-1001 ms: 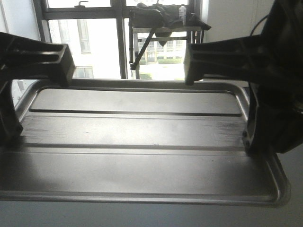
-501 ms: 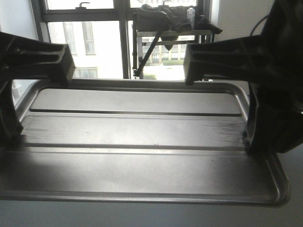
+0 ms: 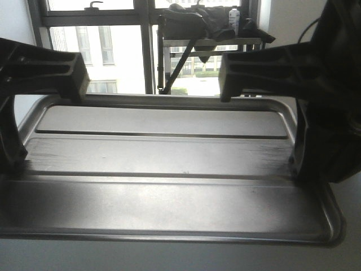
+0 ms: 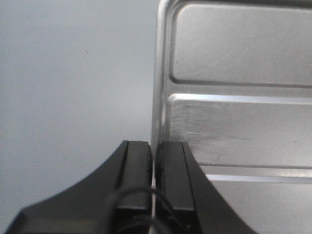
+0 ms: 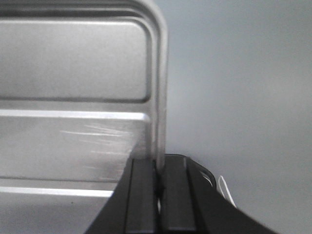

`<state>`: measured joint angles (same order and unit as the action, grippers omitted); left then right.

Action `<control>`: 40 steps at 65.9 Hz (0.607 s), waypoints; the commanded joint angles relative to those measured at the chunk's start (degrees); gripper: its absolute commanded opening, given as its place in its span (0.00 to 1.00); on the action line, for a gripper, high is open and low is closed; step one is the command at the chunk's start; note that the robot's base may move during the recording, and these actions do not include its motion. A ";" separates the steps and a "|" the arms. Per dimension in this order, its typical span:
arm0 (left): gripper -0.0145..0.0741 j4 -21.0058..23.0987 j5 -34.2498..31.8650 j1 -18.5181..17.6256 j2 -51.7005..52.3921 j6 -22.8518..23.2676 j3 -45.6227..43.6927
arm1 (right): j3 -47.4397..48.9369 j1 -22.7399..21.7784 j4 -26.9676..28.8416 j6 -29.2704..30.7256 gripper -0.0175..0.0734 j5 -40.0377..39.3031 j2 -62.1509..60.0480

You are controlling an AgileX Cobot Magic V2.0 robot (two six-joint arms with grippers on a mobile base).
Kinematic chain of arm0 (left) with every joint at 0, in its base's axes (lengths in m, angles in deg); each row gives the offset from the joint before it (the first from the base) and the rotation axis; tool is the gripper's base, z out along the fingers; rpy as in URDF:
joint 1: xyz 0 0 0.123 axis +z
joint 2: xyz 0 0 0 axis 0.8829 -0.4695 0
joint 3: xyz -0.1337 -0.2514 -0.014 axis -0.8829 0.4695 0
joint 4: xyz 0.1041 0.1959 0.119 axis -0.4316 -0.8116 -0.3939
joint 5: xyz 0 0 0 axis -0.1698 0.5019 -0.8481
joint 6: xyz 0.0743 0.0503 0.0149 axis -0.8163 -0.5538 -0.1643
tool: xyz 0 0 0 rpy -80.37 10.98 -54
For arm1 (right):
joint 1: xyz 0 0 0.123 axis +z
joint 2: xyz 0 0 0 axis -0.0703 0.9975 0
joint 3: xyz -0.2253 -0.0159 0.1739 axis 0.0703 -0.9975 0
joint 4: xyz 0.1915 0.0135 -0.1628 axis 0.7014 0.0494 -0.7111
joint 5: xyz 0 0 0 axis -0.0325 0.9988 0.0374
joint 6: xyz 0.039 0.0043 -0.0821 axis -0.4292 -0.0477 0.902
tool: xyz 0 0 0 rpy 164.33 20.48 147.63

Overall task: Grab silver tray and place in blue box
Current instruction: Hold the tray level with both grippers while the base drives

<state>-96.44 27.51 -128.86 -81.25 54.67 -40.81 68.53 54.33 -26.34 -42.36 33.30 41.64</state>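
- While the left tool (image 4: 154, 165) clamps its left rim and the right tool (image 5: 157, 185) its right rim, the silver tray (image 3: 169, 152) is held level, filling the front view.
- Side rims partly hidden there.
- Beneath: blurred plain grey.

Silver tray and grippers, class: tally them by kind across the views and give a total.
Shallow rectangular silver metal tray with two ribs: 1
Black grippers, left gripper and right gripper, each clamped on its rim: 2
Total: 3

Open grey surface (image 4: 73, 87) outside both end rims of the silver tray (image 3: 169, 197); rack (image 3: 237, 41) beyond.
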 commanded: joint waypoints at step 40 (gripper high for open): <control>0.15 -1.49 -3.62 -0.78 1.56 0.07 -1.65 | 1.77 -0.06 -1.90 0.13 0.26 -4.08 -1.58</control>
<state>-96.44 27.51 -128.86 -81.25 54.67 -40.81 68.53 54.33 -26.34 -42.36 33.30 41.64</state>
